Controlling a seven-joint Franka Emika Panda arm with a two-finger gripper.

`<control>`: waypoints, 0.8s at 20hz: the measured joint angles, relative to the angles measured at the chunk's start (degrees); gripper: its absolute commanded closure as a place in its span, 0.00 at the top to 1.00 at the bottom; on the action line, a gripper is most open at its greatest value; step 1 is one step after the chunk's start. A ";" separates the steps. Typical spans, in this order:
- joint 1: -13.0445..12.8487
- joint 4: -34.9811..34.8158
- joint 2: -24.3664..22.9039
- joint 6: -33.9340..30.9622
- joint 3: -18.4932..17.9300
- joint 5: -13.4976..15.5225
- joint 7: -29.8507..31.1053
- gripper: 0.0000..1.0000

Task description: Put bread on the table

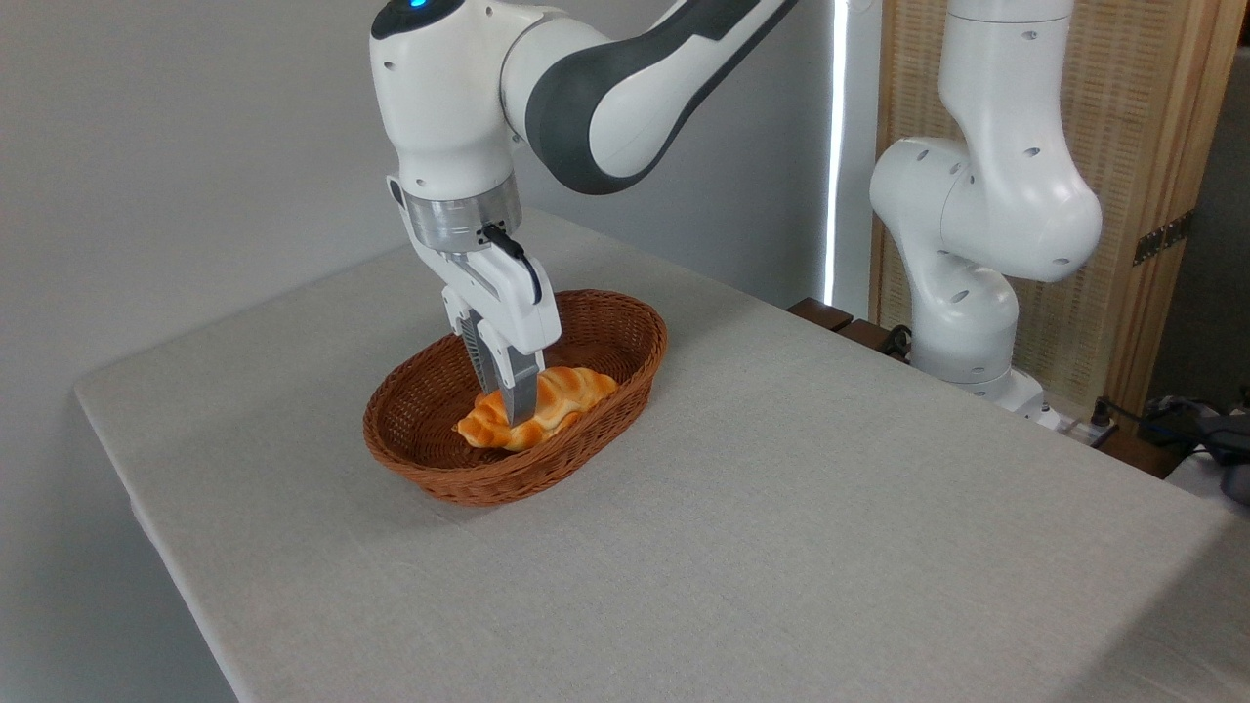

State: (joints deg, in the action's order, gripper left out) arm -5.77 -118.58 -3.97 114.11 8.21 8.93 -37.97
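The bread (576,391), a glossy golden-orange croissant, lies inside the brown wicker basket (469,486) on the table (781,547). My gripper (506,405) points straight down into the basket and straddles the middle of the croissant. One finger (524,395) stands in front of the bread against its near side. The other finger drops behind the croissant, and its tip is hidden. Whether the fingers are pressing on the bread cannot be told from this view. The croissant appears to rest on the basket floor.
The arm's white base (962,322) stands at the table's back right edge, with cables (1172,415) beside it. A grey wall runs behind the table, and a wooden slatted screen (1152,146) stands at the back right. The cloth spreads wide in front and right of the basket.
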 measured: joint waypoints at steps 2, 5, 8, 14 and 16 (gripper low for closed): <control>0.01 0.00 -0.06 0.00 0.00 0.00 0.00 0.23; 0.02 0.00 -0.07 0.00 -0.01 0.00 0.00 0.23; 0.02 0.01 -0.11 0.00 -0.01 0.00 0.00 0.23; 0.06 0.03 -0.59 0.00 -0.08 0.00 0.01 0.23; 0.07 0.04 -0.92 0.00 -0.09 0.00 0.04 0.23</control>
State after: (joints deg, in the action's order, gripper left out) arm -5.70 -118.54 -4.89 114.11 8.12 8.93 -37.93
